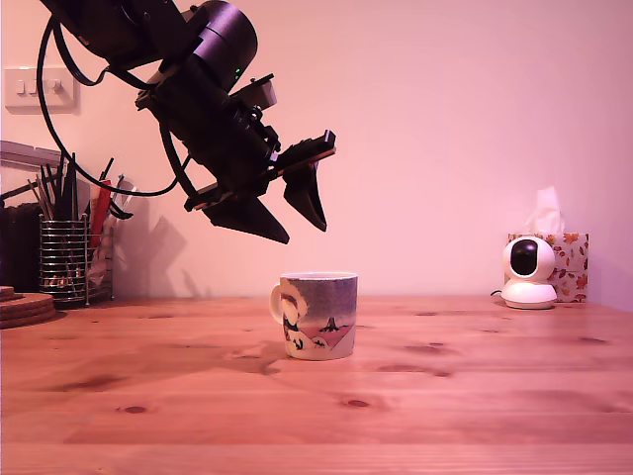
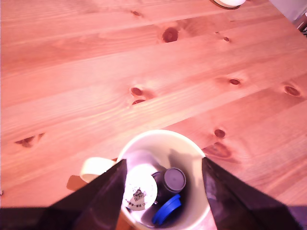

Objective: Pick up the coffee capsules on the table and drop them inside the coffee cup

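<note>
Capsules hide from the exterior view; the wrist view shows the dark capsule [image 2: 171, 181] and blue capsule [image 2: 167, 210] lying inside the coffee cup [image 1: 318, 315], partly cut off. Above it hangs the gripper [image 1: 287, 220], half open, holding nothing. Bare table [image 1: 475, 396] surrounds the cup.

Setting: home desk or study corner.

I am working at a knotty pine table [image 1: 475, 396] standing against a plain painted wall [image 1: 445, 119]. Household items are sitting along its back edge: a wire-mesh pen holder [image 1: 64, 259] crammed with pens, a floral tissue box [image 1: 566, 262], a small white indoor camera [image 1: 528, 272], stacked round coasters [image 1: 25, 307].
</note>
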{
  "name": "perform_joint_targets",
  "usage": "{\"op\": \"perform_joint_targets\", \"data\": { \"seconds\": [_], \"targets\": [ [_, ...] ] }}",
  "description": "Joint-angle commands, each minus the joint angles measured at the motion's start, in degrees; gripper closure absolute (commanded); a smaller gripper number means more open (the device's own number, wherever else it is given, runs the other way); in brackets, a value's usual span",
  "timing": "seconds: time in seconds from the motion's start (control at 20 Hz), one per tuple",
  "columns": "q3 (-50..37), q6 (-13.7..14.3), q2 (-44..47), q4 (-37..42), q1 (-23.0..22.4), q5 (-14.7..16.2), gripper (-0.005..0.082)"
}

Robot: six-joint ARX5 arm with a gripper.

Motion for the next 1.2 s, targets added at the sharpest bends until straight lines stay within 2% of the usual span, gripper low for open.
{"op": "perform_joint_targets", "data": {
  "seconds": [0.0,0.15,0.2,0.3,0.4,0.45,0.55,0.9,1.15],
  "targets": [
    [0.13,0.33,1.64,0.28,0.09,-0.07,0.0321],
    [0.37,0.35,1.49,0.20,0.09,-0.04,0.0338],
    [0.77,0.35,1.38,-0.20,0.09,0.02,0.0376],
    [1.14,0.59,0.46,-0.63,0.09,1.14,0.0508],
    [1.16,1.46,-1.16,-1.22,0.09,1.53,0.0715],
    [1.16,2.45,-2.10,-1.86,0.09,1.42,0.0788],
    [1.16,4.28,-3.93,-3.93,0.09,1.36,0.0792],
    [1.14,7.32,-9.05,-15.06,0.59,1.01,0.0792],
    [-2.75,7.80,-13.20,-16.66,1.40,0.98,0.0792]
  ]
}}
